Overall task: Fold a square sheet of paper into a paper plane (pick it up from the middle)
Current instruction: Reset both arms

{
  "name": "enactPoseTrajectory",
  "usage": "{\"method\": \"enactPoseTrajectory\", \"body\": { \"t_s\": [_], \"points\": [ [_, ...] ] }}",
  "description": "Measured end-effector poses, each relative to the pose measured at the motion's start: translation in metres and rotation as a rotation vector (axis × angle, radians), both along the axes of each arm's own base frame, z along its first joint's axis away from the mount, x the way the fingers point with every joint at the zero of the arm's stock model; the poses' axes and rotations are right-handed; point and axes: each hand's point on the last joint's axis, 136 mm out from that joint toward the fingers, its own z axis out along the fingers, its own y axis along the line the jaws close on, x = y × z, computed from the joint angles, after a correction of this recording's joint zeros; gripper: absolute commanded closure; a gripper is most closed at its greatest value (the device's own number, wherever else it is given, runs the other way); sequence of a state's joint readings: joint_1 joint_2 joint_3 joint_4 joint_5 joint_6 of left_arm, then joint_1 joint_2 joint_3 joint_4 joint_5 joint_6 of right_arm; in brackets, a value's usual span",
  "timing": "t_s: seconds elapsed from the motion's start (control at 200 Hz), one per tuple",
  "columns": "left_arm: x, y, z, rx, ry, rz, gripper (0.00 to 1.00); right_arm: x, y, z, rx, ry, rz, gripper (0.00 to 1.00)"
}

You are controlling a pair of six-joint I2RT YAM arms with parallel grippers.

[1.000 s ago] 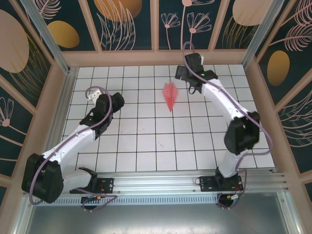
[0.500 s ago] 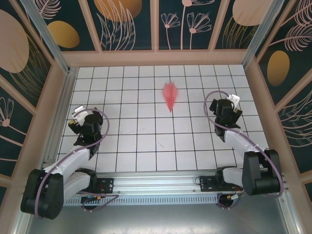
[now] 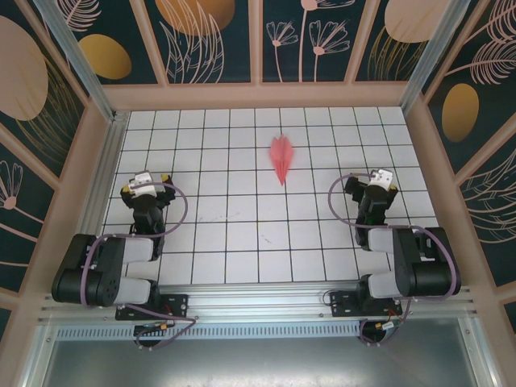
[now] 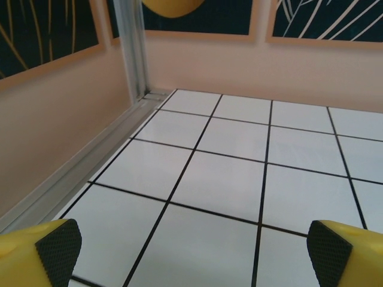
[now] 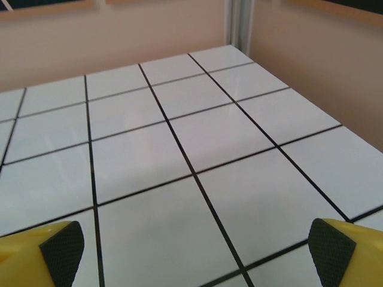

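The paper plane (image 3: 280, 159), the salmon-pink sheet folded into a slim dart with a centre crease, lies flat on the tiled floor at the far middle, its point towards me. Nothing touches it. My left gripper (image 3: 146, 190) sits low on the left, folded back over its arm, well apart from the plane. In the left wrist view it (image 4: 194, 254) is open, with bare tile between its yellow fingers (image 4: 54, 248). My right gripper (image 3: 372, 187) rests likewise on the right. In the right wrist view it (image 5: 194, 248) is open over bare tile, fingers (image 5: 329, 248) wide apart.
White tiled floor (image 3: 242, 234) with black grid lines, boxed in by beige walls (image 3: 258, 95). An aluminium post and rail (image 4: 134, 48) run down the left corner. Another post (image 5: 239, 24) stands at the right corner. Both arm bases sit on the near rail (image 3: 258, 302).
Both arms have pulled back from the far part of the floor and folded down near their bases. The right gripper left the plane's side. The plane has not moved.
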State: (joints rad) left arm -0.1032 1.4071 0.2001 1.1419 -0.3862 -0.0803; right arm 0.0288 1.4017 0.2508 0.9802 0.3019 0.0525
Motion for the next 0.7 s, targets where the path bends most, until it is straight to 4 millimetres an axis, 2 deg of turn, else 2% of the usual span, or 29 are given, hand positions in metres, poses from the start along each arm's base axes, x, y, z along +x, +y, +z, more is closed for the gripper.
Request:
{"method": "enactPoseTrajectory", "body": {
  "t_s": [0.265,0.701],
  "points": [
    [0.006,-0.005,-0.004,0.004,-0.043,-0.062,0.01,0.009,0.013,-0.008,0.014,-0.034,0.105,0.01],
    [0.006,0.003,0.007,0.002,-0.097,-0.016,0.01,0.011,0.018,0.0,0.02,-0.074,0.143,0.01]
  ]
}}
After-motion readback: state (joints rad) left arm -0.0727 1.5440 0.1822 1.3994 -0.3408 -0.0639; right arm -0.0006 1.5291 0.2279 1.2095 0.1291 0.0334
